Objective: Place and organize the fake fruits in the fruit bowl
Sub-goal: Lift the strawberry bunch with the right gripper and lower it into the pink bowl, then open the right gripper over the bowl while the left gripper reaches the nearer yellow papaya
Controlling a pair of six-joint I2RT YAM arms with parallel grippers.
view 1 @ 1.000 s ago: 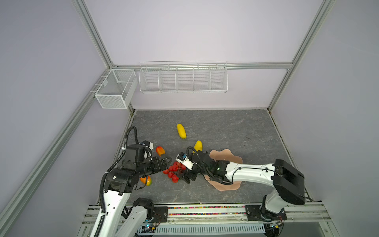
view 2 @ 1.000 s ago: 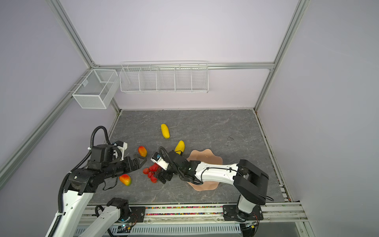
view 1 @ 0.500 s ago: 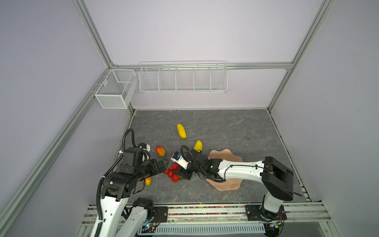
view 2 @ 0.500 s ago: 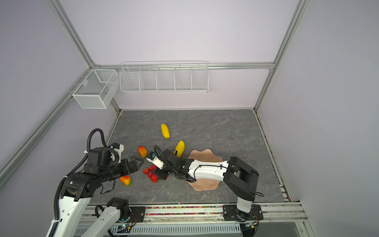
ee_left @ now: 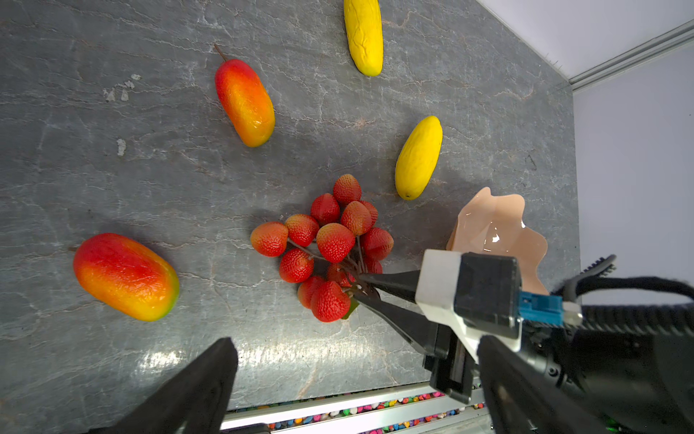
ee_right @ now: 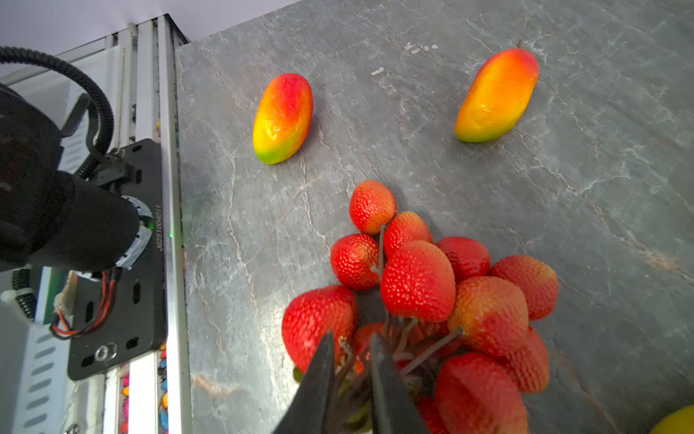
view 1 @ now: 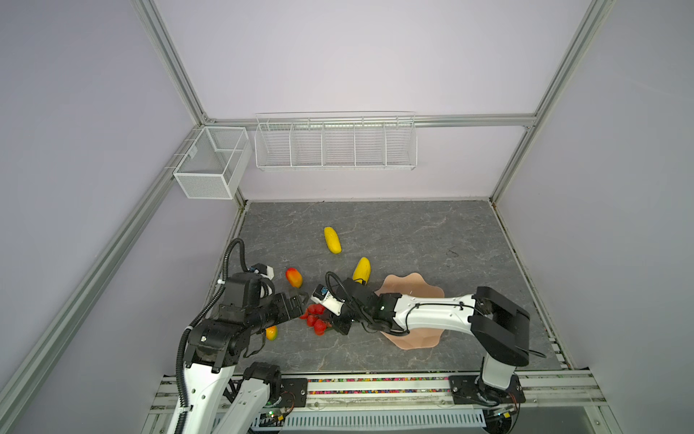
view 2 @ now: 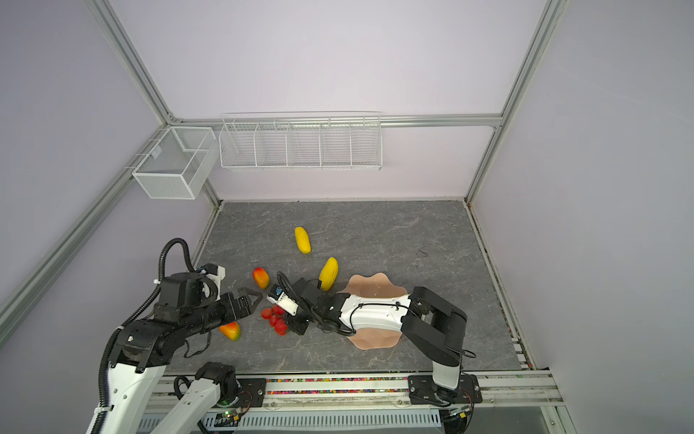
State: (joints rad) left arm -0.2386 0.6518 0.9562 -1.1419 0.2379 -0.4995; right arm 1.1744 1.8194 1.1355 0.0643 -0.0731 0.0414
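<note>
berry cluster left of fruit bowl | both on table

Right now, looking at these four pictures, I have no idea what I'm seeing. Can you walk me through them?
These show two robot arms at a grey table. Two pictures look down from overhead; two come from cameras on the arms' wrists. On the table lie a back yellow fruit, a front yellow fruit, a back mango, a front mango, a red berry cluster and a pink bowl, with no fruit visible inside. Each arm ends in a pincer. The right pincer is pinched shut on the berry cluster's stems; the left pincer is open and holds nothing.
</note>
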